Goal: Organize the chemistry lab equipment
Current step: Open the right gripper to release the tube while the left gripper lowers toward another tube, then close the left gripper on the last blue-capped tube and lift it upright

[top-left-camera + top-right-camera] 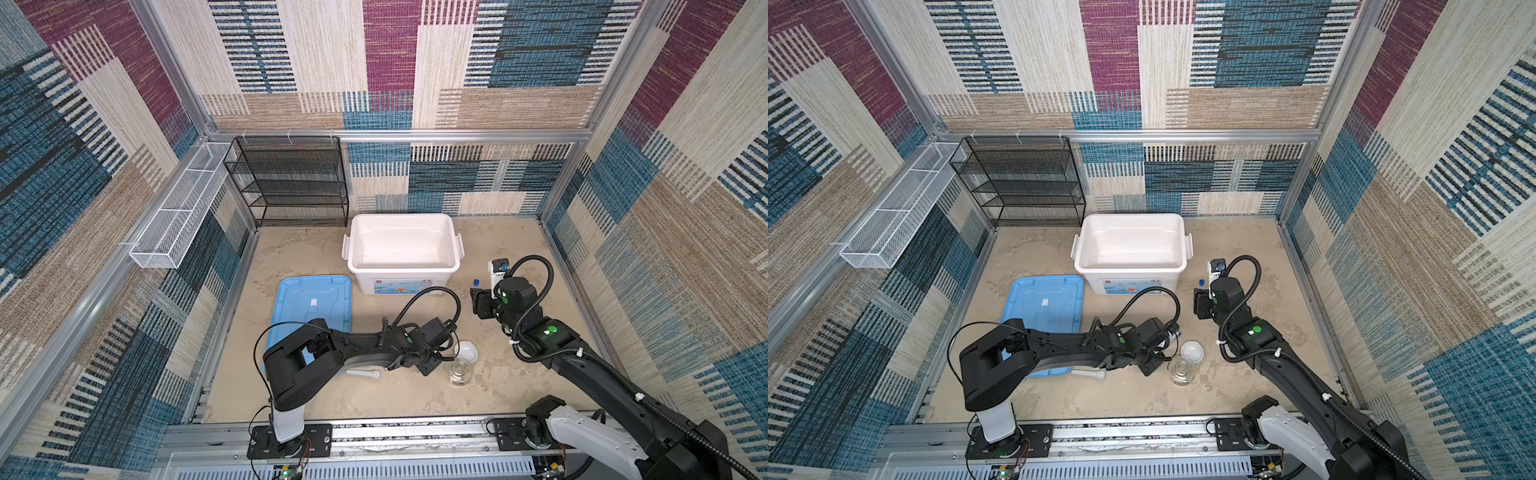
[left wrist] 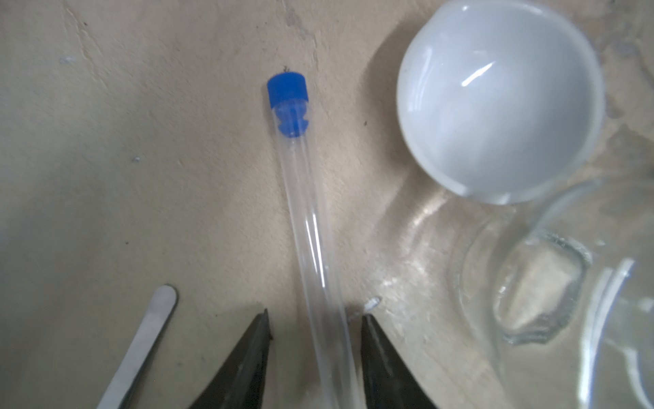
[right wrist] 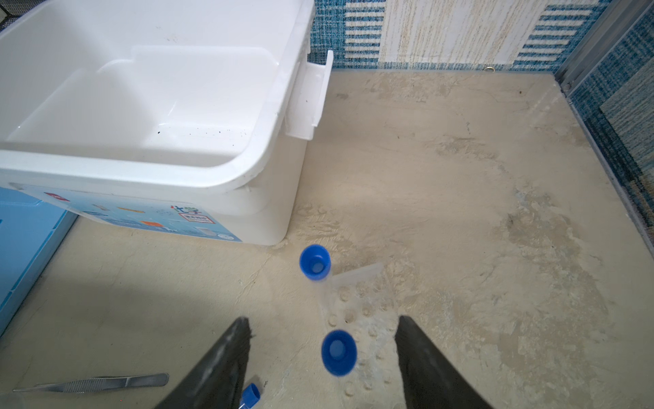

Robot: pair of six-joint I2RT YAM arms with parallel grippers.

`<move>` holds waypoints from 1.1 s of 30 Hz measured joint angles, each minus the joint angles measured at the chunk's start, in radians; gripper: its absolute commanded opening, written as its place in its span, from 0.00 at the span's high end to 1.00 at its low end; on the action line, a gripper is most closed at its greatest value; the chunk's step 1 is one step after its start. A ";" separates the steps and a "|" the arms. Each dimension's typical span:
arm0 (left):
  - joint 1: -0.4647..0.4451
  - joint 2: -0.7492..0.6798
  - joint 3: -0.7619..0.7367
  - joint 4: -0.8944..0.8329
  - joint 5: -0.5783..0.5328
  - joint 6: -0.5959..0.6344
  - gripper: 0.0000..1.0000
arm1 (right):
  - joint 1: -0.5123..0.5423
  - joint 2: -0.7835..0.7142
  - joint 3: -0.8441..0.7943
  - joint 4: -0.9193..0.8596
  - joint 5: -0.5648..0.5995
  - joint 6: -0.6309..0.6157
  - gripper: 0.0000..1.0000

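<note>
TUBE IN THE JAWS: The left gripper [image 2: 315,318] straddles a capped test tube [image 2: 307,226] lying flat on the table [image 2: 141,141]. Its jaws are parted, with a sliver of daylight on either side, and nothing is held yet. The tube's blue cap points straight ahead of the fingertips. The white bowl [image 2: 495,99] sits ahead and off to one side, a glass flask [image 2: 531,283] stands close beside that same finger, and the metal tweezers [image 2: 148,340] lie off the opposite finger. The right gripper [image 3: 322,321] hangs wide open and empty over two upright blue-capped tubes [image 3: 339,352], with the white bin [image 3: 141,166] ahead and to its side. The likely risk is that the smooth round tube (taken far from its cap) rolls or swings cap-down. The flask-side finger also has little room before it nudges glass. The tweezers side and the table beyond the cap look open.
</note>
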 measured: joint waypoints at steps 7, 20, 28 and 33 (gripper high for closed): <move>-0.002 -0.001 0.000 -0.002 -0.016 -0.010 0.74 | 0.000 -0.014 -0.019 0.011 -0.009 0.011 0.12; 0.000 -0.101 -0.035 0.039 -0.060 -0.013 0.77 | -0.011 -0.102 -0.032 0.057 -0.080 0.010 0.00; 0.001 -0.124 -0.072 0.093 -0.060 -0.013 0.61 | -0.014 -0.118 -0.031 0.066 -0.132 0.011 0.02; 0.001 -0.088 -0.044 0.071 -0.031 -0.014 0.56 | -0.016 -0.109 -0.031 0.066 -0.149 0.020 0.02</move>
